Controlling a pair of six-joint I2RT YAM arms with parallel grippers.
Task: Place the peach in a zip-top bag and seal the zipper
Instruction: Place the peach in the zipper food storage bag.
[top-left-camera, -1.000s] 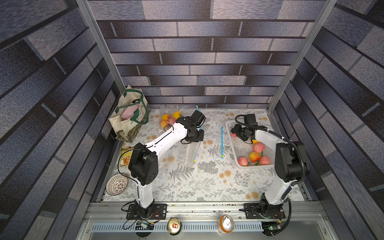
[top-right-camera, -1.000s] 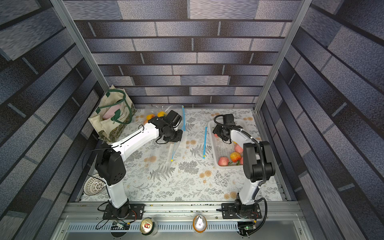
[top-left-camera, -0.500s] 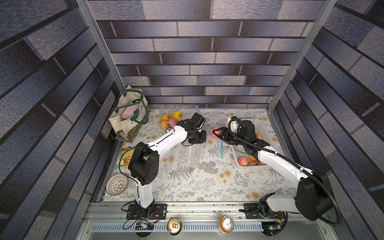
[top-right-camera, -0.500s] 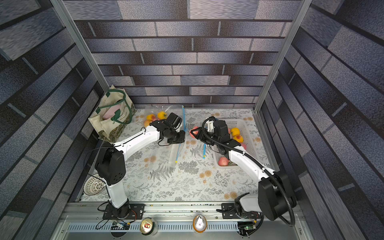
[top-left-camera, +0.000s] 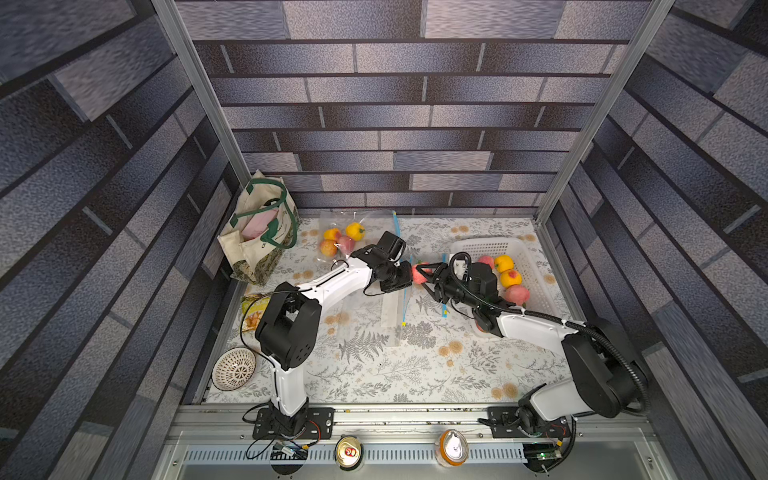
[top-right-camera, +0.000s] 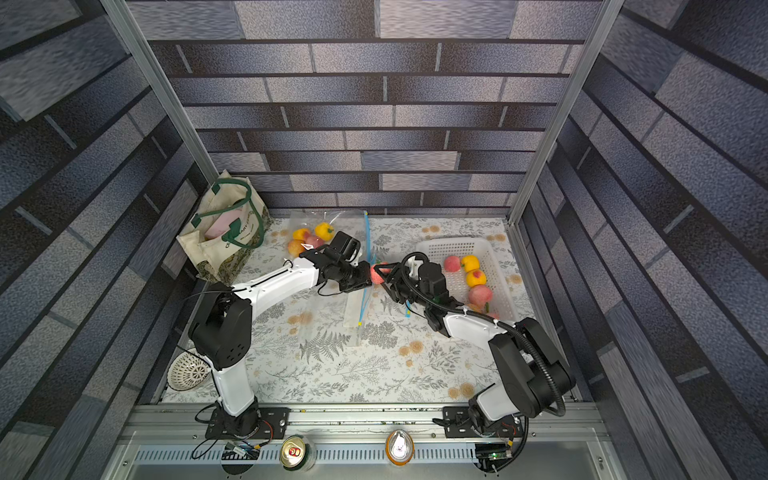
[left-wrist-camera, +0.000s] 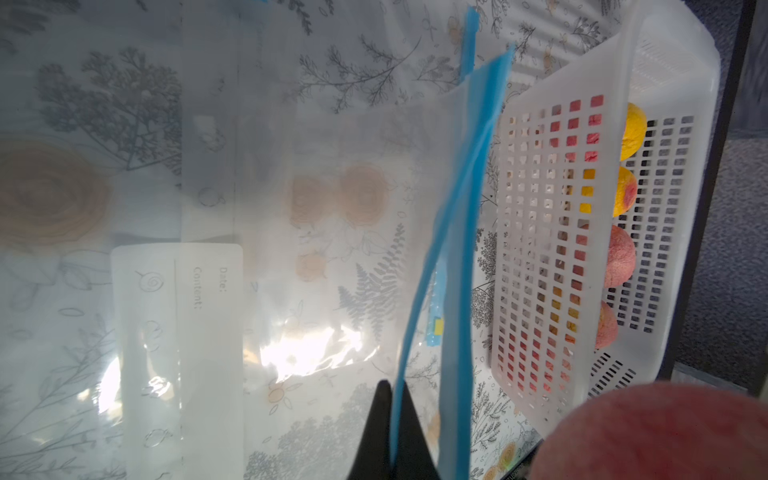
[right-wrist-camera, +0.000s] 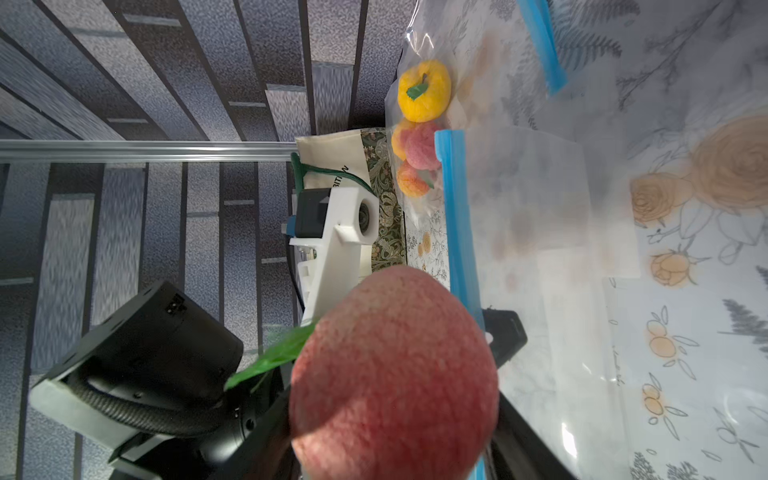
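Note:
A reddish peach (top-left-camera: 419, 274) (top-right-camera: 376, 274) with a green leaf sits between the fingers of my right gripper (top-left-camera: 424, 275) (right-wrist-camera: 395, 399), which is part open around it. In the right wrist view the peach (right-wrist-camera: 395, 374) fills the foreground. My left gripper (top-left-camera: 406, 277) (left-wrist-camera: 392, 392) is shut on one blue zipper lip (left-wrist-camera: 419, 291) of the clear zip-top bag (top-left-camera: 374, 316) (left-wrist-camera: 311, 208), holding it raised. The other lip (left-wrist-camera: 461, 249) hangs apart, so the mouth gapes. The peach (left-wrist-camera: 656, 432) hovers right at that mouth, beside the left gripper.
A white perforated basket (top-left-camera: 536, 257) (left-wrist-camera: 561, 249) with several fruits stands at the right. A second bag (top-left-camera: 345, 237) with fruit lies at the back, beside a cloth tote (top-left-camera: 257, 228). Another blue zipper strip (top-left-camera: 444, 311) lies by the basket. A bowl (top-left-camera: 233, 368) sits front left.
My right arm swung left out of the basket with the peach, up to the bag's mouth. The left gripper, still holding the zipper lip, shifted slightly right.

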